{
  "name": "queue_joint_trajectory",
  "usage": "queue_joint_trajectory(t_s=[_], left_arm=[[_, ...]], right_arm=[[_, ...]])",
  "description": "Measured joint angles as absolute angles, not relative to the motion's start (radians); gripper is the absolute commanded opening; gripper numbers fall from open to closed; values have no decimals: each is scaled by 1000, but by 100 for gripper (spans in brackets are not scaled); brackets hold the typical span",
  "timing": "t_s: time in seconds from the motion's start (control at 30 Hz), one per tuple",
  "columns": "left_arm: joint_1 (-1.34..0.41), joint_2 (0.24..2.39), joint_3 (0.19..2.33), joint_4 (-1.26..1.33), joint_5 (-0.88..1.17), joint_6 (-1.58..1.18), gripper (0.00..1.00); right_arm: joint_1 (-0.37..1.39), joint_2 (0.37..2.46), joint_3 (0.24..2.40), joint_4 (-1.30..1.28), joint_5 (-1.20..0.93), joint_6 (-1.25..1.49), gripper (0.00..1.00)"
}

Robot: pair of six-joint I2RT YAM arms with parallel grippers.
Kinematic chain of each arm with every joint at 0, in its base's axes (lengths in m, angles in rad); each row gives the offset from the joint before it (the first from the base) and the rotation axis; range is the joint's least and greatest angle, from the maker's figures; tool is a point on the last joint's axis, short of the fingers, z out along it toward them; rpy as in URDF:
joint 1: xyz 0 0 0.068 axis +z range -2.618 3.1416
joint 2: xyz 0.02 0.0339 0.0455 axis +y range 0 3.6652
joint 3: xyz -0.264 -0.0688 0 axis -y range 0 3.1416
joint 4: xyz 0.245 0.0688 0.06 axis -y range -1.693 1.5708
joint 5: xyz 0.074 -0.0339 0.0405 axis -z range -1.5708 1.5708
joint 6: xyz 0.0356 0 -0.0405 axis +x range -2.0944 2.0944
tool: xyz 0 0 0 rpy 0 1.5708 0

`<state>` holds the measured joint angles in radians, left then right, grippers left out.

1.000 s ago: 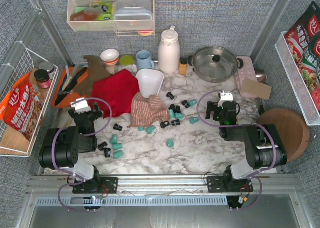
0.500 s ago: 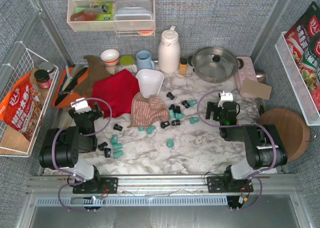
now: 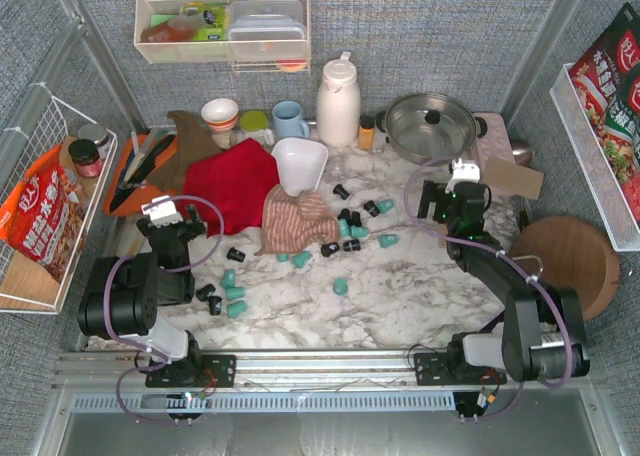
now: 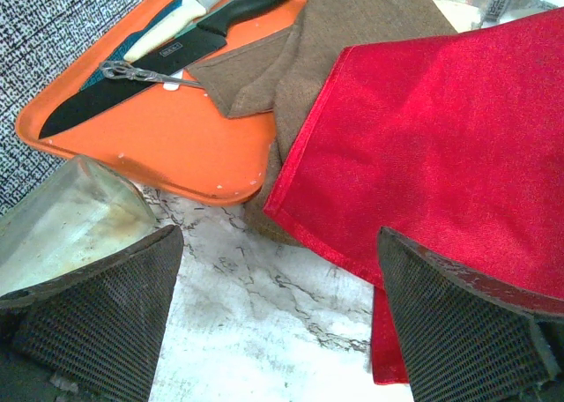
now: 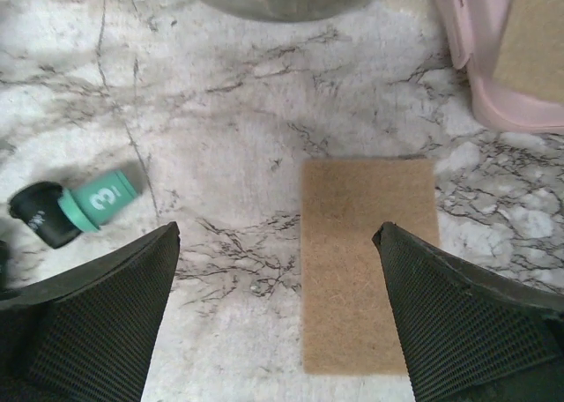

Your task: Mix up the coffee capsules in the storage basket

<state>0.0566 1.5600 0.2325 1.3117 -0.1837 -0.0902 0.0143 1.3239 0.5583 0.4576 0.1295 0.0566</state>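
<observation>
The white storage basket (image 3: 300,162) leans tilted on a striped cloth (image 3: 298,223); it looks empty. Teal and black coffee capsules lie scattered on the marble, one cluster in the middle (image 3: 352,226) and another at the near left (image 3: 226,292). My left gripper (image 3: 165,219) is open and empty over the marble beside a red cloth (image 4: 441,129). My right gripper (image 3: 455,191) is open and empty, hovering over the marble near a pot, right of the capsules. A teal capsule marked 3 (image 5: 104,199) and a black one (image 5: 42,213) lie to its left.
A steel pot (image 3: 430,126), white jug (image 3: 338,101), blue mug (image 3: 290,119) and bowl (image 3: 220,112) stand along the back. An orange tray (image 4: 167,129) holds knives. A tan pad (image 5: 368,265) lies under my right gripper (image 5: 275,230). A pink box (image 5: 493,67) and round wooden board (image 3: 565,251) sit right.
My right arm has lifted its gripper higher, with hardly any sideways or forward movement. The left arm, basket and capsules have not moved.
</observation>
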Motion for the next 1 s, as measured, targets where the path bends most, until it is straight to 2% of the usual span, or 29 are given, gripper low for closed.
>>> queue_joint_trajectory(t_s=[0.23, 0.53, 0.87, 1.0], left_arm=[[57, 1560, 233, 1312, -184, -90, 99], [57, 1560, 233, 1312, -184, -91, 99], [56, 1553, 232, 1306, -180, -90, 99], [49, 1460, 244, 1235, -157, -83, 99]], right_arm=[[26, 1189, 700, 143, 213, 118, 99], [-1, 1108, 816, -59, 314, 251, 99], [57, 1007, 790, -119, 218, 221, 99], [130, 1008, 783, -98, 209, 199, 99]])
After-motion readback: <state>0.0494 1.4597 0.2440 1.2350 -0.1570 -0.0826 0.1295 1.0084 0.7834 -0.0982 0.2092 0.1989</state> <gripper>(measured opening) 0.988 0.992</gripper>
